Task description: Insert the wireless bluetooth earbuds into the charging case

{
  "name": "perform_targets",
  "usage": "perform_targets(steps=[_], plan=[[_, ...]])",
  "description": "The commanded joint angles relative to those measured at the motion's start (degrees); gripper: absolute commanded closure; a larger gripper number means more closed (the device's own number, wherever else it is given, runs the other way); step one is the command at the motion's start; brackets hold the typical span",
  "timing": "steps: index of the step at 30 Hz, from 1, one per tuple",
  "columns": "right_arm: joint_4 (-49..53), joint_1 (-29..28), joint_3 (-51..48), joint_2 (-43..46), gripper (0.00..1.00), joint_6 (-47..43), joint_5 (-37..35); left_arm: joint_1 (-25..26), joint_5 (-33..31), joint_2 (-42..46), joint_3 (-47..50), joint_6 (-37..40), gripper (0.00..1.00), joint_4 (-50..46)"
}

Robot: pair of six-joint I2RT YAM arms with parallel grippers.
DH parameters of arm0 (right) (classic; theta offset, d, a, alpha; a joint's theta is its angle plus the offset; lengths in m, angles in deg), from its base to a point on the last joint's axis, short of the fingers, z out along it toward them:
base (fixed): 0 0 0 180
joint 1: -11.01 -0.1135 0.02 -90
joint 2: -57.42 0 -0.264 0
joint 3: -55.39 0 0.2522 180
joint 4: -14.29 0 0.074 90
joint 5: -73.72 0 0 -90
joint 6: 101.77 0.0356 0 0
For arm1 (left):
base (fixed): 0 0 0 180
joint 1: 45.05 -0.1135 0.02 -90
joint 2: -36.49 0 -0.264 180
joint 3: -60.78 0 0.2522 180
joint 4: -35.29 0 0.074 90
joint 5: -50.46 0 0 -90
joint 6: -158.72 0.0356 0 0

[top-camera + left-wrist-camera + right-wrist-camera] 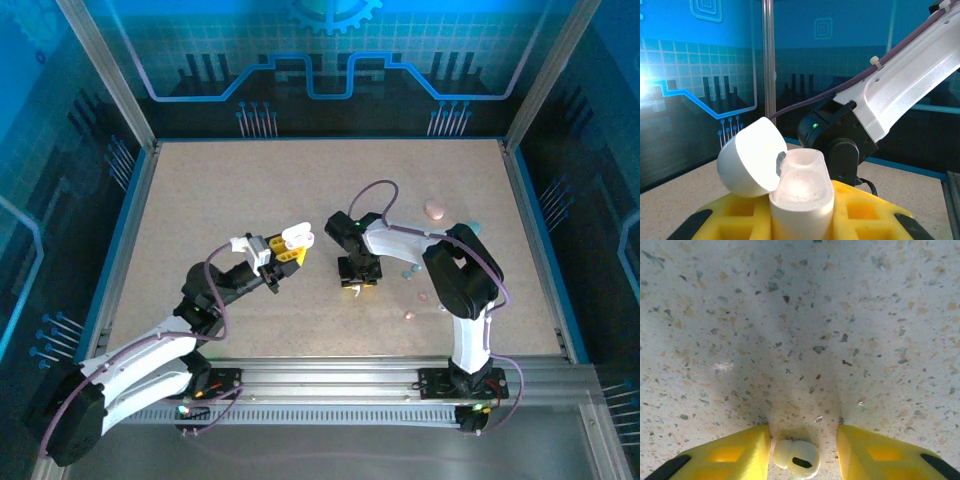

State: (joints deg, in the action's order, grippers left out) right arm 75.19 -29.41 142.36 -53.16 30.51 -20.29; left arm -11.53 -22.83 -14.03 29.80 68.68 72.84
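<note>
Lying on the table [790, 315], a whitish earbud [796, 459] was straddled by the right gripper [804, 430], its fingers narrowly parted, with a gap seen at one side. The white charging case [802, 195], lid swung open, was clamped between the fingers of the left gripper [283, 252].

- No letters, numbers or brand names can be read anywhere.
- The blue translucent backdrop wall [200, 60] carries only drawn graphics. There is a pale gear-wheel emblem [335, 24] at its top edge, with circuit-style lines below it.
- In the left wrist view, concentric-square emblems [823, 28] are printed on that blue wall, with no lettering beside them.
- The white oval plastic charging case [801, 200] shows plain faces with no legible marking.
</note>
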Motion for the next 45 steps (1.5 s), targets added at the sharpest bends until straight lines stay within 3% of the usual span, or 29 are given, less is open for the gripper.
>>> perform_targets(steps=[1,9,16,45], plan=[[-0.5,0.5,-0.3,-1.8,0.62,1.2,1.0,0.2,-0.5,0.4,-1.3,-0.3,0.84,2.1],[-0.6,0.4,-1.6,-1.2,0.66,2.0,1.0,0.3,-0.4,0.4,-1.3,-0.4,0.84,2.1],[1.0,-0.3,-1.8,-0.5,0.62,2.7,-0.9,0.2,-0.3,0.4,-1.5,-0.5,0.84,2.0],[2.3,-1.6,-1.0,2.4,0.61,4.0,-0.9,0.3,-0.3,0.6,-1.5,-0.6,0.84,1.8]])
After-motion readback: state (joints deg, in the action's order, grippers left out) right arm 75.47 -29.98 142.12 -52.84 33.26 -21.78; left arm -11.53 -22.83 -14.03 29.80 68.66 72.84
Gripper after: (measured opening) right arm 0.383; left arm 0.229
